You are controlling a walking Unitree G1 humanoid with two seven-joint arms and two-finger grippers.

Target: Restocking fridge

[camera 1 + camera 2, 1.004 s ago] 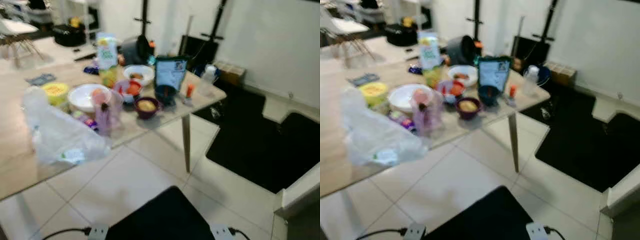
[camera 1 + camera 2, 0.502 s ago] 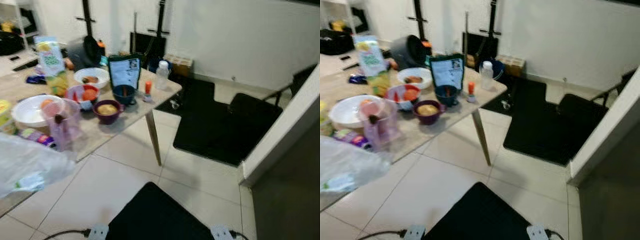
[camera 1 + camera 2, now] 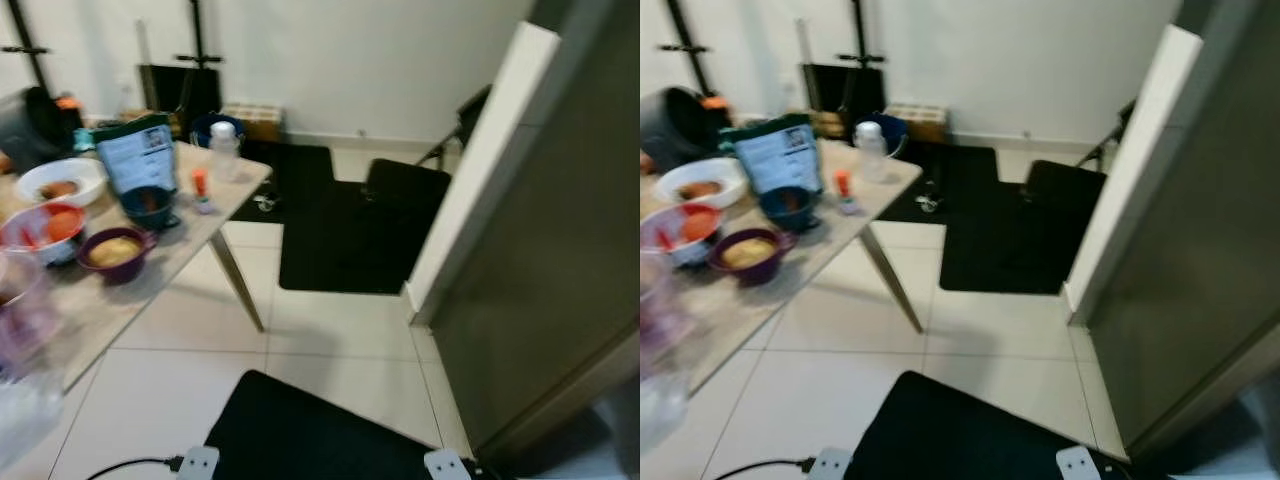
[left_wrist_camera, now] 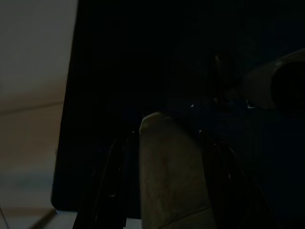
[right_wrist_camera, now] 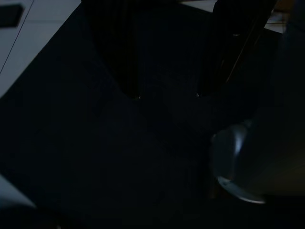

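Standing right of table (image 3: 200, 215), fridge (image 3: 540, 250).

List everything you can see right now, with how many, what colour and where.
Table: one, light wood, on the robot's left.
Bowls: four; white at the far left, red and white in front of it, purple near the table edge, dark blue in front of the pouch.
Pouch: one, dark green with a pale label, upright behind the blue bowl.
Bottle: one, clear with a white cap, near the table corner.
Small bottle: one, orange top, beside the blue bowl.
Mats: black, on the white tiled floor past the table.
Panel: one, white edge, grey face, on the right.
Stands: two, black, by the far wall.
Left gripper: holding a long, pale object; right gripper: empty; wrist views very dark.
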